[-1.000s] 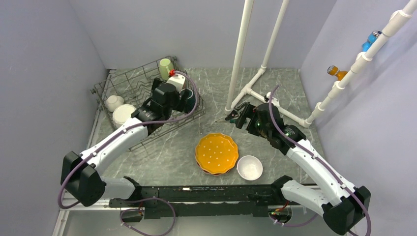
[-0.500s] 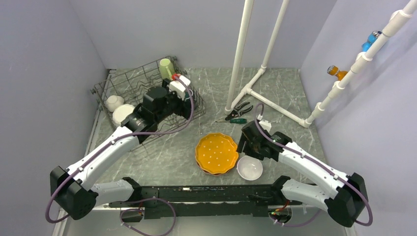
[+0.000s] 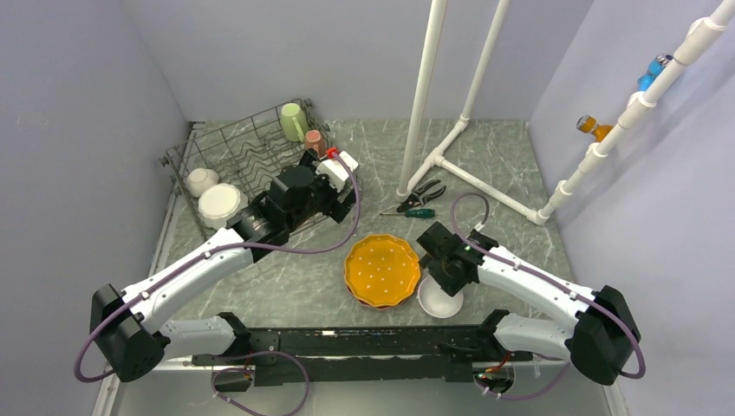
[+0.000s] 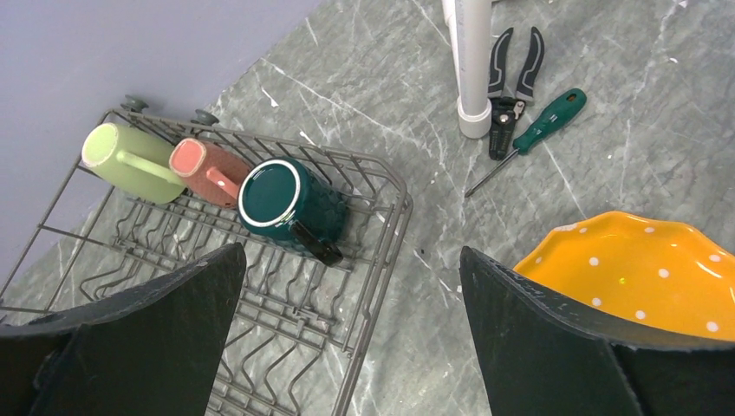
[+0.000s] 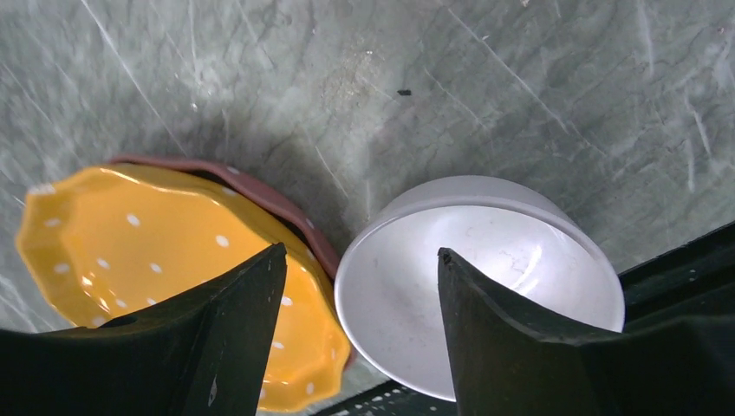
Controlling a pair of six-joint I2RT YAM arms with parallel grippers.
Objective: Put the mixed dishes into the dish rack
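Note:
The dish rack (image 3: pixel 227 149) stands at the back left. It holds the pale green mug (image 3: pixel 292 121), the small pink mug (image 3: pixel 315 141) and two pale bowls (image 3: pixel 217 204). The left wrist view shows the dark teal mug (image 4: pixel 290 204) lying in the rack (image 4: pixel 260 321) beside the pink (image 4: pixel 208 169) and green (image 4: pixel 130 160) mugs. My left gripper (image 3: pixel 341 176) (image 4: pixel 351 251) is open and empty above the rack's right edge. The stacked orange dotted plates (image 3: pixel 381 270) (image 5: pixel 165 260) lie in the middle. My right gripper (image 3: pixel 446 264) (image 5: pixel 361 251) is open, straddling the left rim of the plain white bowl (image 3: pixel 440 297) (image 5: pixel 485 286).
Black-handled pliers (image 3: pixel 422 191) (image 4: pixel 511 78) and a green screwdriver (image 3: pixel 418 212) (image 4: pixel 537 126) lie by the foot of the white pipe frame (image 3: pixel 420 95). The arms' black base rail (image 3: pixel 364 338) runs just in front of the bowl. Grey walls close in the left and back.
My right arm has swung from the pliers back to the white bowl. My left gripper has shifted to the right over the rack, leaving the teal mug there.

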